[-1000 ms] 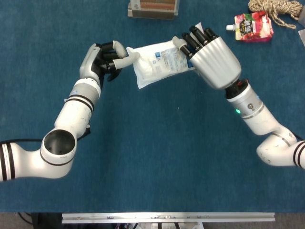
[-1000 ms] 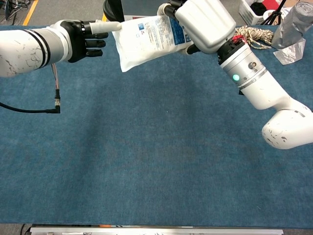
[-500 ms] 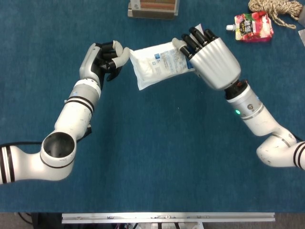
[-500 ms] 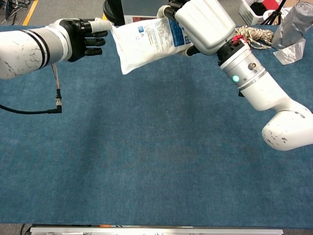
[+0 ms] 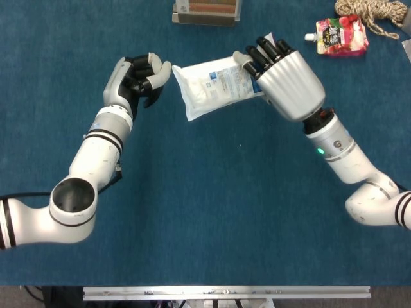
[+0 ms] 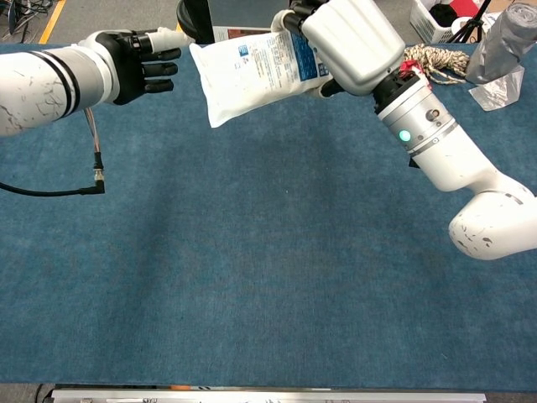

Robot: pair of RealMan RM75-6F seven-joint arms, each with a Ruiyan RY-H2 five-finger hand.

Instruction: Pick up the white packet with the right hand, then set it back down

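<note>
Packet (image 5: 209, 85) between left hand (image 5: 138, 78) and right hand (image 5: 282, 74)

R robot hand (image 5: 282, 74) gripping white packet (image 5: 209, 85), L robot hand (image 5: 140, 78) beside, apart

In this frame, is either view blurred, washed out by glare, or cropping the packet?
Head view: sharp, evenly lit, white packet fully in frame, print too small to read. Chest view: also sharp, no glare; the right hand is cropped by the top edge, packet partly covered by the hand.
</note>
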